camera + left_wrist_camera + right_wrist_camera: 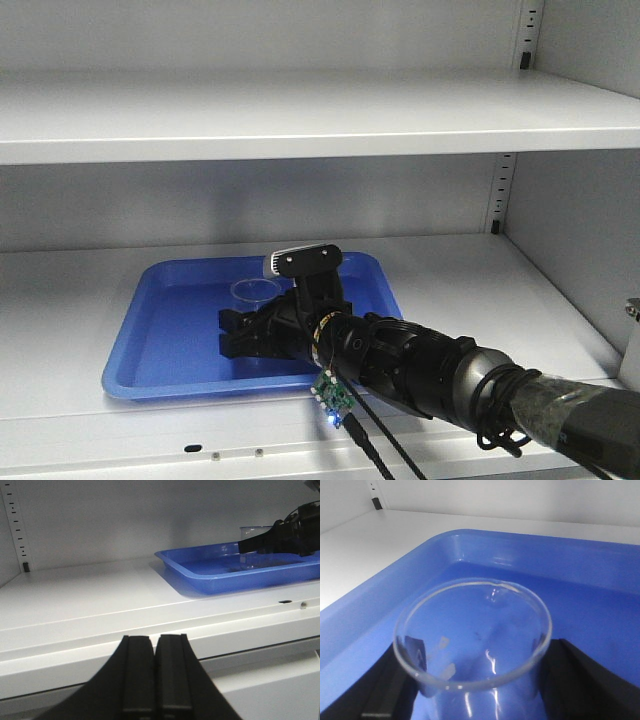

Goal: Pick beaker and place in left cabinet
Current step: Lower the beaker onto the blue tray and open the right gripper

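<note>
The clear glass beaker stands upright in the blue tray on the middle shelf of the left cabinet. My right gripper reaches in from the right, shut on the beaker's wall below the flared rim. In the right wrist view the beaker fills the frame, with one black finger against each side of it over the tray. My left gripper is shut and empty, hanging in front of the shelf edge, left of the tray. From there the beaker peeks out behind the right gripper.
An upper shelf hangs low over the tray. A slotted upright and the cabinet's side wall close the right side. Bare shelf lies left of the tray, with another slotted upright at the far left.
</note>
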{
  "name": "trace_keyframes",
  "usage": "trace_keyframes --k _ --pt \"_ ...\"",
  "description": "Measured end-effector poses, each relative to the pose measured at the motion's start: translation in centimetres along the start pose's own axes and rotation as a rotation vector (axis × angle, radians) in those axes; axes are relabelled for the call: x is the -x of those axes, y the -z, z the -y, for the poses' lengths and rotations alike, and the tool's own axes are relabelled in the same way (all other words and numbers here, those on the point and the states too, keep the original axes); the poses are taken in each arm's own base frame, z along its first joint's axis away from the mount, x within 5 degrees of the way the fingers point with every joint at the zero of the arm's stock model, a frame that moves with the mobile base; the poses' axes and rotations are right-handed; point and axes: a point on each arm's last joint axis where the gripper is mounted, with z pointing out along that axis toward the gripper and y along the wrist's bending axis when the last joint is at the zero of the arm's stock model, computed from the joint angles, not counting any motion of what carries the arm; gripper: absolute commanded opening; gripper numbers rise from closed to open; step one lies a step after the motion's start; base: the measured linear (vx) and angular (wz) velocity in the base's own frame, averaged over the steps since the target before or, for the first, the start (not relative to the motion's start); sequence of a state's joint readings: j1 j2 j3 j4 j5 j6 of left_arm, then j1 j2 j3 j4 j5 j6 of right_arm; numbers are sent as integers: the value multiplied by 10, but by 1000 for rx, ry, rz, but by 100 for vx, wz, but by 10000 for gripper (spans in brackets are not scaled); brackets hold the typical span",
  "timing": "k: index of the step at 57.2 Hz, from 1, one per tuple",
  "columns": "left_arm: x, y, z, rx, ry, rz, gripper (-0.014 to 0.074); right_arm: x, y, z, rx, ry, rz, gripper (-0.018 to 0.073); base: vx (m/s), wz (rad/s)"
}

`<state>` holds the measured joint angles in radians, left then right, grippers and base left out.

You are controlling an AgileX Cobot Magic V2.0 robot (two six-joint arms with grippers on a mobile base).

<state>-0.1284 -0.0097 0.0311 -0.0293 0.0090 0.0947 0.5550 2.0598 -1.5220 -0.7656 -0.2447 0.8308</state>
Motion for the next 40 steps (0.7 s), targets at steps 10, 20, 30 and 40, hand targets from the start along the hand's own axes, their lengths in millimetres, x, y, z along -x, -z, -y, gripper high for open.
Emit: trace_keyframes --k 10,20,30,40 --pt "0 0 0 0 0 0 1 0 0 0 0 -3 0 547 0 0" --pt "0 0 0 0 0 0 1 1 2 1 -13 -3 -8 551 0 0" --pt "0 0 0 0 0 0 1 13 9 -1 -16 0 15 553 0 0" --pt "0 0 0 0 0 0 1 20 14 0 -47 0 8 584 0 0"
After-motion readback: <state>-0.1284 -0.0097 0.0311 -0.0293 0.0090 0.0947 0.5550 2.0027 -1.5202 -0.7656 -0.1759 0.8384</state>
